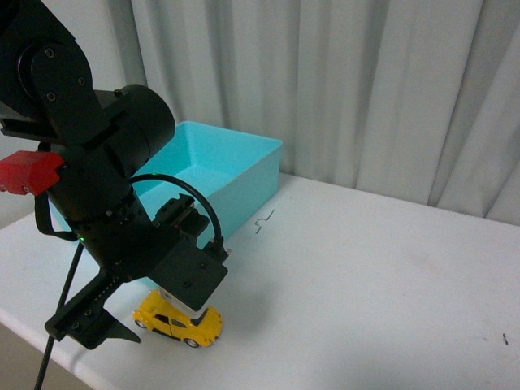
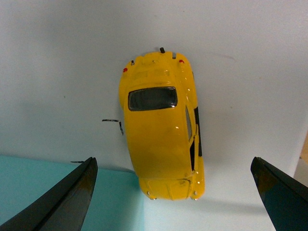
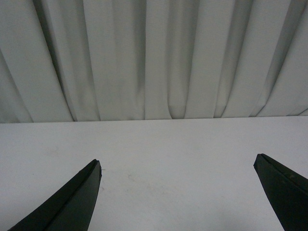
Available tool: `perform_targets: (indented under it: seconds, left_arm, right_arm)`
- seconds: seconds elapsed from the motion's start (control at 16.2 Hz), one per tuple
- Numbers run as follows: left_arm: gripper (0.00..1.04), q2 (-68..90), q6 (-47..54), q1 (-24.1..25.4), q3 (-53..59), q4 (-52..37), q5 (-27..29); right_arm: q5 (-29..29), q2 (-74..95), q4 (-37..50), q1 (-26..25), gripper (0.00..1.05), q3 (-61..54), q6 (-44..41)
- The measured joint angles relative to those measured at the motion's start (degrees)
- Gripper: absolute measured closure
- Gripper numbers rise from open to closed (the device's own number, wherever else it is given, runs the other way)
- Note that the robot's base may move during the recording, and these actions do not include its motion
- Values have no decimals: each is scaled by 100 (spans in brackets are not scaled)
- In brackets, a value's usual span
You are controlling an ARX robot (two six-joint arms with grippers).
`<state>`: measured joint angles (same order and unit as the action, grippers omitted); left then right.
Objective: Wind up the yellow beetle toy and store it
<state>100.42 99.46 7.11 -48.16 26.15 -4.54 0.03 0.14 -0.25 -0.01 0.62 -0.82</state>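
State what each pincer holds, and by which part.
Nothing is held. The left pincer stands open over the yellow beetle toy, touching neither side; the right pincer is open and empty.

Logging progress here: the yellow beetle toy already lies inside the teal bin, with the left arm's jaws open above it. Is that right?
Not quite. The front view shows the yellow beetle toy on the white table, outside the teal bin, not inside it. The left jaws are open above it, as stated.
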Motion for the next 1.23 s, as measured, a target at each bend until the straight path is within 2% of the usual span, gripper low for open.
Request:
perform_targets:
  seconds: [0.55, 0.62, 0.92, 0.98, 1.23]
  left_arm:
    - [7, 448, 0, -308, 157, -787, 260]
    - [12, 455, 0, -330, 157, -800, 308]
    - [61, 446, -162, -400, 157, -804, 201]
    - [64, 415, -245, -444, 157, -708, 122]
    - [65, -70, -890, -761, 225, -20, -553]
  right_arm:
    - [0, 0, 0, 0, 7, 0, 0]
    - [0, 0, 0, 0, 7, 0, 0]
    - [0, 0, 0, 0, 7, 0, 0]
    - [0, 0, 0, 0, 7, 0, 0]
    - [0, 0, 0, 0, 7, 0, 0]
